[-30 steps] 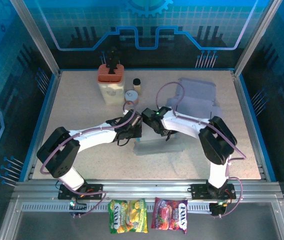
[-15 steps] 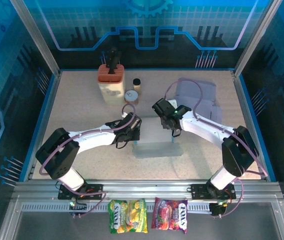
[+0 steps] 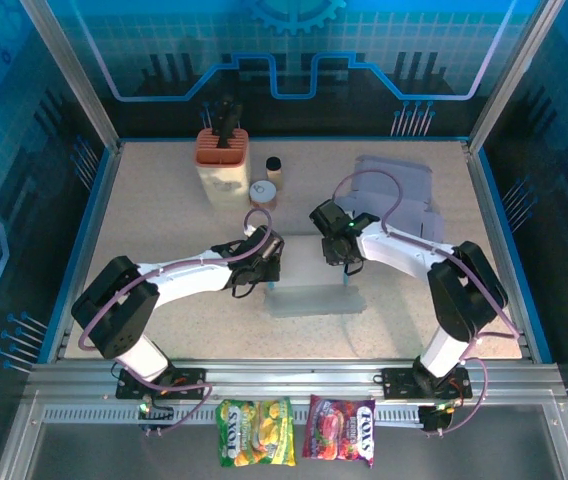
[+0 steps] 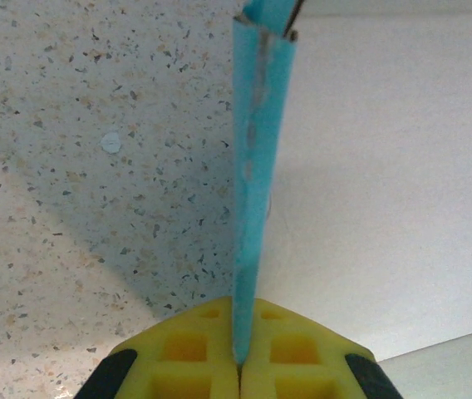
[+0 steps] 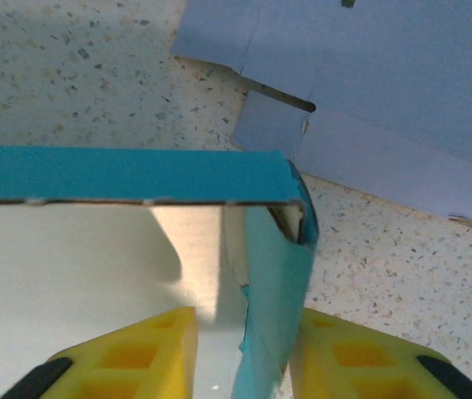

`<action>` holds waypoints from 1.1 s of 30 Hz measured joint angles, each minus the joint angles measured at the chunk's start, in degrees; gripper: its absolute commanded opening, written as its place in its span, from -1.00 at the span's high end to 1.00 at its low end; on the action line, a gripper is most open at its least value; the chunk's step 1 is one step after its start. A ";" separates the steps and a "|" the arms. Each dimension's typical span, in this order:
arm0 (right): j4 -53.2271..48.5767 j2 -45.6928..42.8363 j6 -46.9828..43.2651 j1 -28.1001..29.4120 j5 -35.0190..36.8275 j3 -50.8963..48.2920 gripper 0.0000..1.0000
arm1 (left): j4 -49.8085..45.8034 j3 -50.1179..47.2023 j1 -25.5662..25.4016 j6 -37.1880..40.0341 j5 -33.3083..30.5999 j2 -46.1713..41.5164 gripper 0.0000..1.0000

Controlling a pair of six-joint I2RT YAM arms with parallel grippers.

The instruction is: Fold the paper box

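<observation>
Bench [image 3: 164, 220], pale and speckled, carries the half-formed paper box [image 3: 314, 285] at the centre of the overhead frame, between my two arms. The box lies with its long axis running left to right across that frame, its white inside facing up and teal walls raised around it.

I judge it to be light, thin card. It looks stiff enough along a crease to stand, but likely to buckle, dent or tear if squeezed mid-panel. It also looks smooth enough to slide on the bench when pushed. The safest holds appear to be the top edges of the walls, close to the corners, where the folds lend some strength.

At the left end of the box, the left claw [image 3: 264, 262] is closed flat on the thin edge of a standing wall, the card pinched between its yellow fingers [image 4: 194, 349]. At the right end, the right claw [image 3: 345, 268] straddles the short wall beside a corner, partway open, one finger on each side. The left-hand finger in its wrist view stands clear of the card, so I read this wall as not clamped.
</observation>
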 measured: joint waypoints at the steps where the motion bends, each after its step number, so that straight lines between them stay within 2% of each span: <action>1: -0.07 0.46 0.04 -0.24 0.07 0.00 0.43 | -0.09 0.00 0.00 -0.02 -0.02 0.00 1.00; 10: -0.04 3.28 0.59 -1.25 0.50 0.13 0.57 | -0.39 0.02 -0.28 0.00 0.02 0.00 1.00; 14: -0.28 3.61 0.63 -1.20 0.61 0.55 0.86 | -0.37 0.02 -0.28 0.00 0.04 0.00 1.00; 17: -1.14 4.74 1.49 -1.07 1.64 2.08 0.98 | -0.37 0.07 -0.39 -0.02 0.04 0.00 1.00; 26: -9.40 7.72 6.12 3.96 11.74 6.88 1.00 | -1.44 0.83 -0.42 -0.22 -0.26 0.00 1.00; 33: -9.73 7.65 6.95 4.59 12.39 6.88 1.00 | -3.69 2.08 -0.87 -0.94 -1.95 0.22 1.00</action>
